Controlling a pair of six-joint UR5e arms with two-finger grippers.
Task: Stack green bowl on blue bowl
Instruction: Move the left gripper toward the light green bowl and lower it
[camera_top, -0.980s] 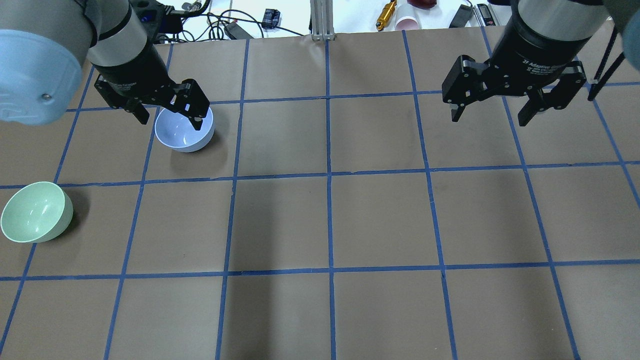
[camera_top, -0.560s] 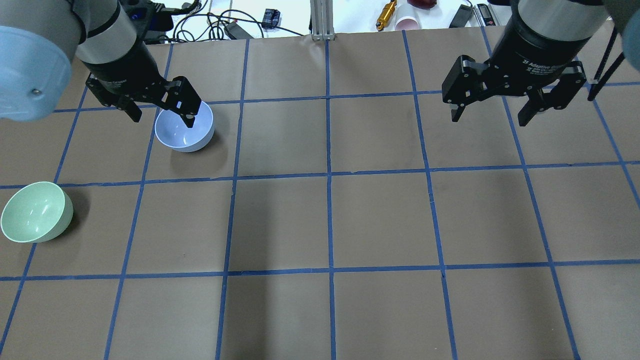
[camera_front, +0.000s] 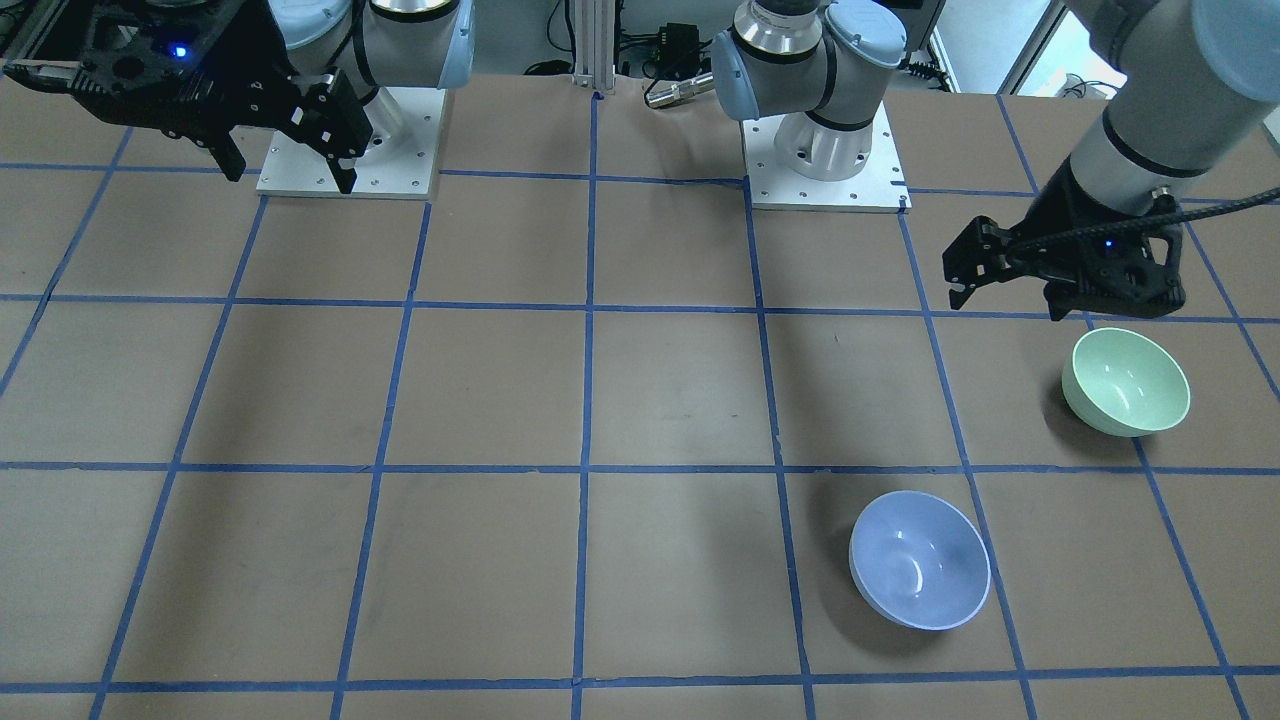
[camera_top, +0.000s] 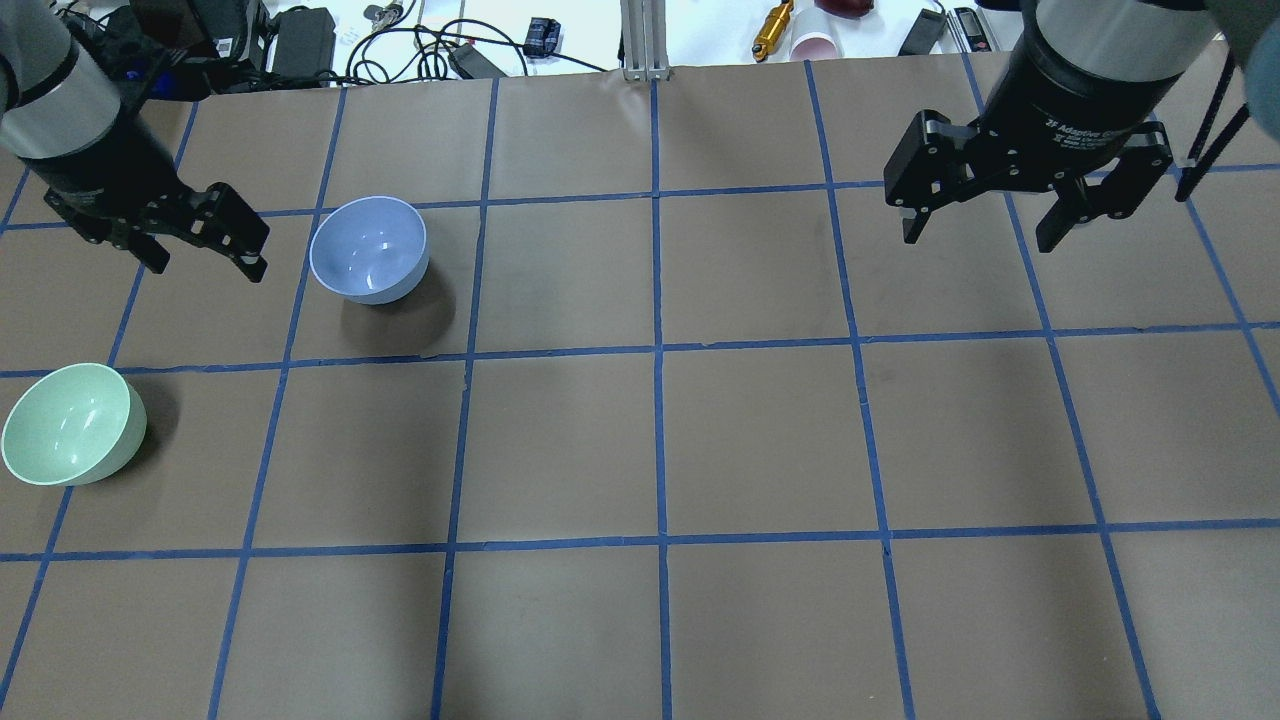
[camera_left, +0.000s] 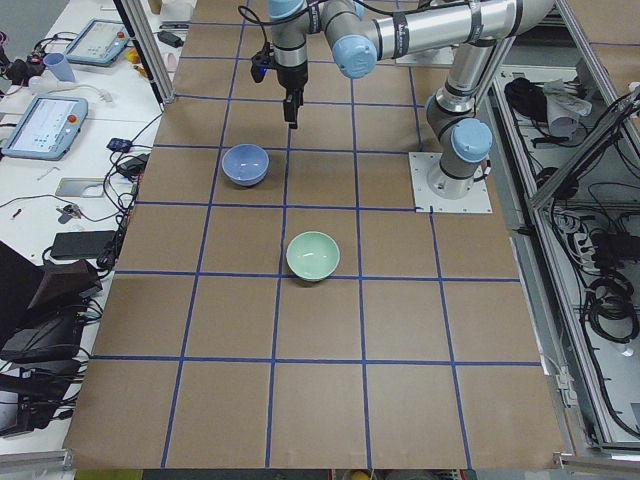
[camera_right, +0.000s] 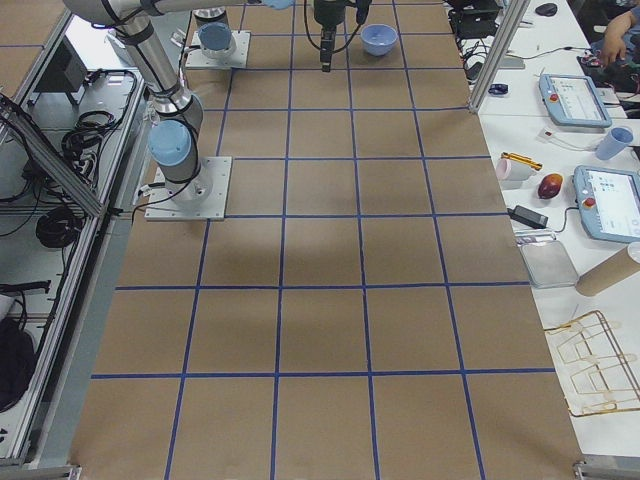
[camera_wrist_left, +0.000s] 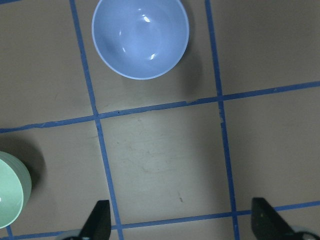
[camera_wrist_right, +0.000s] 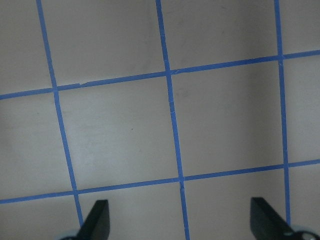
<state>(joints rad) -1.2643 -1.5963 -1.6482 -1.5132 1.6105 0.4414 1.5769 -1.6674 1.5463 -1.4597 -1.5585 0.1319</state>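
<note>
The paper-covered table (camera_top: 760, 430) held both bowls upright on the robot's left half, well apart. The right gripper (camera_top: 977, 240) hung spread and empty over the far right half. The left gripper (camera_top: 205, 262) hung raised, jaws spread and empty, over neither bowl. The green bowl (camera_top: 72, 423) stood nearer the robot than the blue bowl (camera_top: 368, 248).

Probable faults: the green bowl's glossy wall and thin rim could slip from a one-sided pinch. A descent landing on the rim could tip the bowl or push it along the paper. An off-centre or high release could seat it tilted or shove the blue bowl.

Bare paper lay on every side of both bowls, and the side view showed table continuing past the green bowl, so no edge crowded the path between them
</note>
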